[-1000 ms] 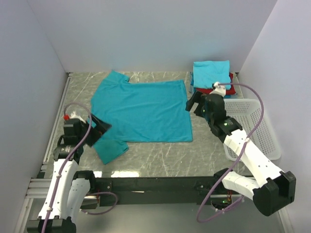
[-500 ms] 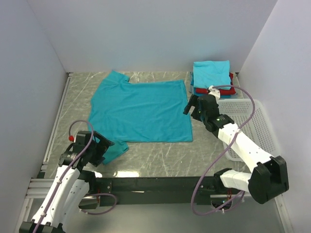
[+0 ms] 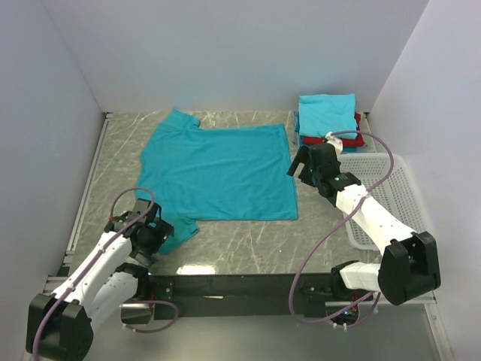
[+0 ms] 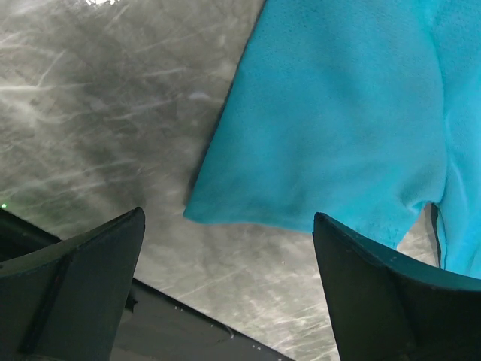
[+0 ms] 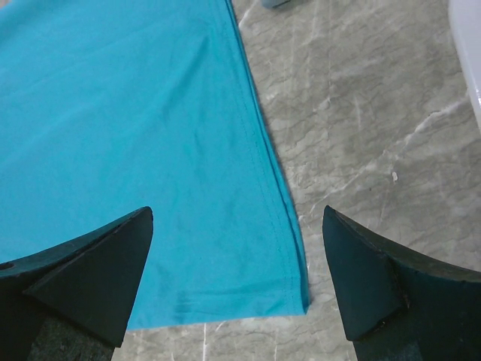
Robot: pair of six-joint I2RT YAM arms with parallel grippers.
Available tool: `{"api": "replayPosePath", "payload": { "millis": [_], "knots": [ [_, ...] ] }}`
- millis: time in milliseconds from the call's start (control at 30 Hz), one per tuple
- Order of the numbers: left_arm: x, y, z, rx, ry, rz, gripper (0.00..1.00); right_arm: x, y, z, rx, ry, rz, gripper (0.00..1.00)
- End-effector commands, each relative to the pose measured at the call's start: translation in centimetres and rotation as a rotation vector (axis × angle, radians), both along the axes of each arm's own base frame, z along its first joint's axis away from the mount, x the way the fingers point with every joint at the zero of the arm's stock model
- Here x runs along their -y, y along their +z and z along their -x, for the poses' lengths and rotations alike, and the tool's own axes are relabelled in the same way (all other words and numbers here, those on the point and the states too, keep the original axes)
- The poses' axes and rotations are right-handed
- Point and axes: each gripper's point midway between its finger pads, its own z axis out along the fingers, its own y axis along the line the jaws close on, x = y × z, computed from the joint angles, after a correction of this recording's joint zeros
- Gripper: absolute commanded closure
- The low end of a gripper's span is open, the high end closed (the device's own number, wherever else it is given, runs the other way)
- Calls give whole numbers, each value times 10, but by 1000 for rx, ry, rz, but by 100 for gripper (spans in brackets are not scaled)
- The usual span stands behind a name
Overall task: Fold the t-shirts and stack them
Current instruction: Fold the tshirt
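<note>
A teal t-shirt (image 3: pixel 218 169) lies spread flat on the marble table, its sleeves to the left. My left gripper (image 3: pixel 155 232) is open and empty just above the near-left sleeve (image 4: pixel 338 113), whose edge lies between the fingers (image 4: pixel 229 293). My right gripper (image 3: pixel 301 162) is open and empty above the shirt's right hem (image 5: pixel 128 150), with the near hem corner (image 5: pixel 301 301) between its fingers (image 5: pixel 237 278). A stack of folded shirts (image 3: pixel 327 113) sits at the back right, teal on top and a red one (image 3: pixel 349 140) under it.
A white lattice basket (image 3: pixel 394 199) stands at the right edge beside the right arm; its rim shows in the right wrist view (image 5: pixel 470 45). White walls close in the table on three sides. The black front rail (image 3: pixel 225 284) runs along the near edge.
My left arm has swung down and toward the near edge, bringing its gripper over the near-left sleeve. My right arm has lowered, its gripper staying by the shirt's right hem.
</note>
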Motion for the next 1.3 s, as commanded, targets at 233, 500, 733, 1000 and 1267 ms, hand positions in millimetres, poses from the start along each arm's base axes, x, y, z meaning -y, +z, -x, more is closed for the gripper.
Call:
{"api": "replayPosePath", "payload": {
  "millis": [233,500,733,1000,1267],
  "knots": [
    [9,-2,6,-55,-51,31,18,12,1,-17,0,-30,16,0],
    [14,-9,11,-77,-71,54,59,13,-9,-16,-40,-21,13,1],
    [16,-10,11,-65,-82,54,75,13,-11,-13,-49,-18,6,2],
    [11,-2,1,-11,-74,21,99,9,-10,5,-67,16,-25,4],
    [13,14,-9,145,-47,60,99,-1,-53,75,-206,97,-86,7]
  ]
}}
